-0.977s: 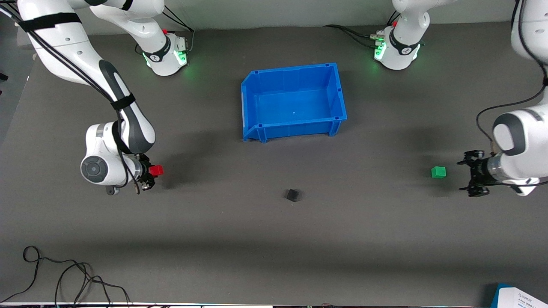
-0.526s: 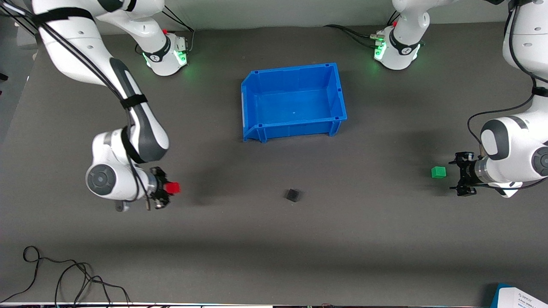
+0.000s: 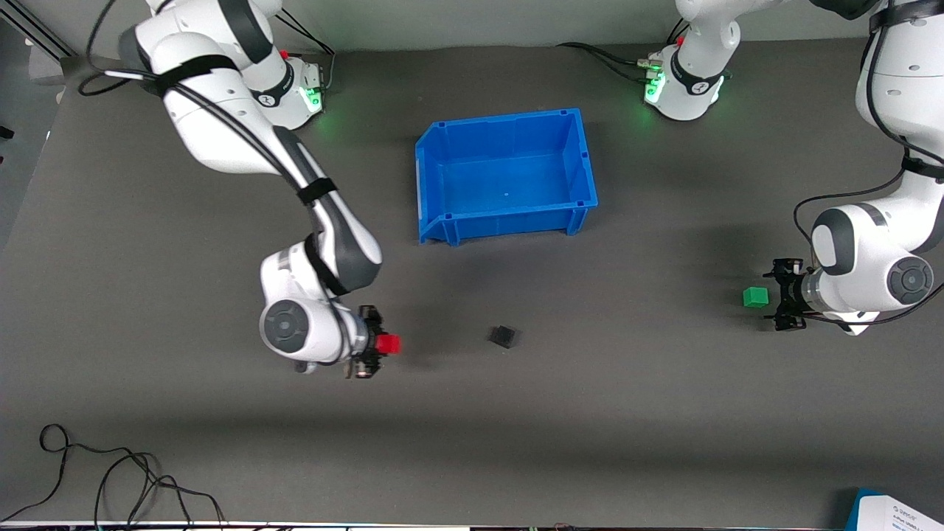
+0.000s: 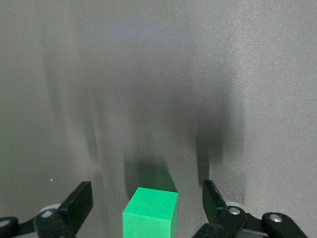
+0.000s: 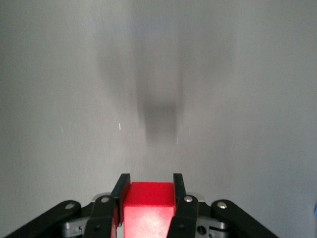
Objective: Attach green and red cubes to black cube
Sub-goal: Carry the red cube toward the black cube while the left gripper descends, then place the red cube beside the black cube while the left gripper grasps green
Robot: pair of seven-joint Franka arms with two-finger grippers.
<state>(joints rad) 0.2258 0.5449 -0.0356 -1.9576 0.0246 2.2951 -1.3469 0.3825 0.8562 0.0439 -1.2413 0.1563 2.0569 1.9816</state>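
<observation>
Dark table point(image 3: 664, 413) holds blue bin point(image 3: 430, 177); black cube point(image 3: 504, 337) sits nearer.

Looks like a robotics lab to me: two white jointed robot arms point(image 3: 243, 125) bolted onto a dark grey matte surface point(image 3: 472, 428), bases glowing green point(image 3: 313, 96), loose black cables point(image 3: 110, 472) trailing near the front camera, and one blue plastic open-topped bin point(image 3: 424, 184) parked between the bases.
</observation>
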